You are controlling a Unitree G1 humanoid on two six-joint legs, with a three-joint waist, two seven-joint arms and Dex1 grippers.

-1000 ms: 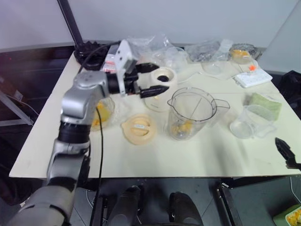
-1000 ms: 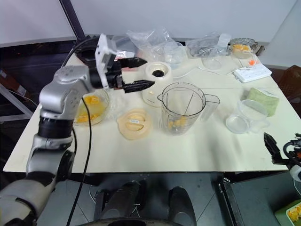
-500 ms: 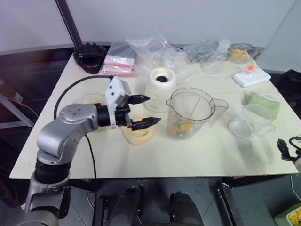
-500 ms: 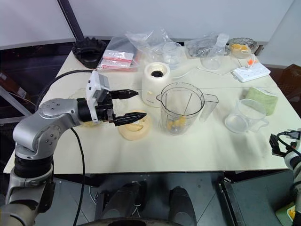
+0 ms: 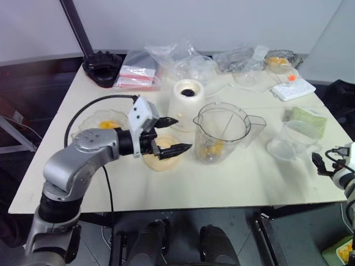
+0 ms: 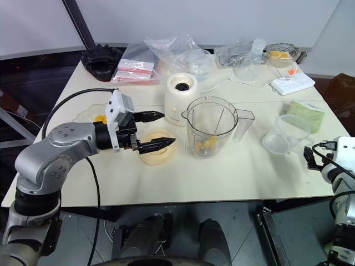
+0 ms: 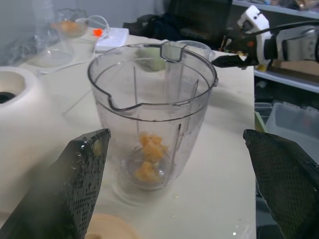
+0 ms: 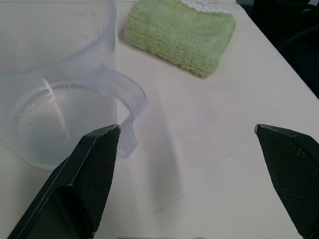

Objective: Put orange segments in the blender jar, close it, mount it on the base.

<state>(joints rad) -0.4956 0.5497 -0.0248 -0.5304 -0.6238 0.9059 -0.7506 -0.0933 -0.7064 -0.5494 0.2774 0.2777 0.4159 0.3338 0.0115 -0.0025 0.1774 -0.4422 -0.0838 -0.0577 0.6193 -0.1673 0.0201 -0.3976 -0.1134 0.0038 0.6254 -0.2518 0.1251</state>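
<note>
While both my grippers stand apart and empty, cream counter [image 6: 222,177] crowded, blender jar [image 6: 209,127] uncapped with orange segments [image 6: 204,144] inside, base [image 6: 181,98] behind, dark floor around.

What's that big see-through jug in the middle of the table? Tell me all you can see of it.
The blender jar is a tall clear plastic jug, tapering downward, with a pour spout and a side handle. It stands upright and lidless on the table, just in front of the cream-white base. A few orange segments lie at its bottom. Nothing grips it.
</note>
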